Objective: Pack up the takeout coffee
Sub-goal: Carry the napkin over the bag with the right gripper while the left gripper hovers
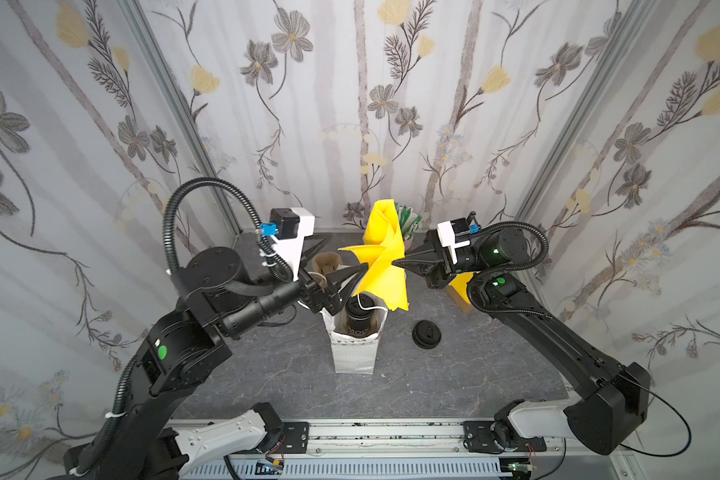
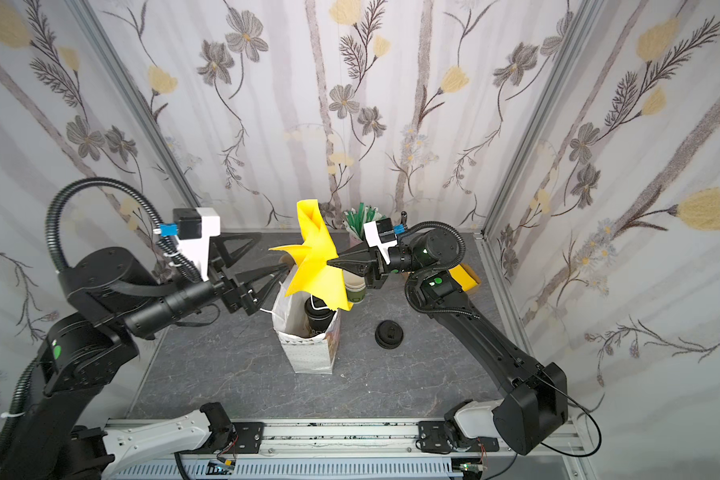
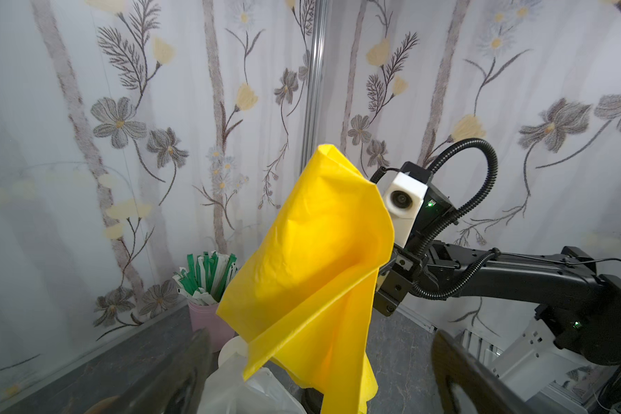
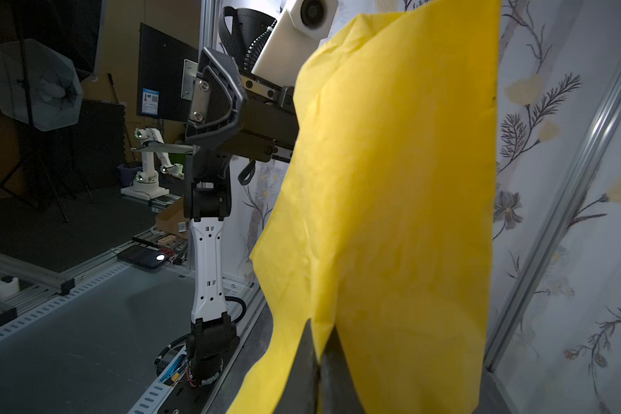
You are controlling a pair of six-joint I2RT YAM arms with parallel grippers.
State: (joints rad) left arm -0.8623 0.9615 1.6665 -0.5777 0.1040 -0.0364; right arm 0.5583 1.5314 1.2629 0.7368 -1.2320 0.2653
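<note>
Your left gripper (image 1: 348,251) gapes wide and holds nothing. Your right gripper (image 1: 395,262) is pinched on the yellow sheet (image 1: 385,270) above the white bag (image 1: 352,353). The takeout coffee (image 1: 358,313) stands inside the bag.

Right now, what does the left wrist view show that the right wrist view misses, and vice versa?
Only left wrist: the pink cup holding green-and-white sticks, the top of the white bag, and the right arm.
Only right wrist: the left arm, the dim room outside the cell with a softbox light, and the right gripper's tips shut on the sheet.
Both: the yellow sheet and the floral wall.
</note>
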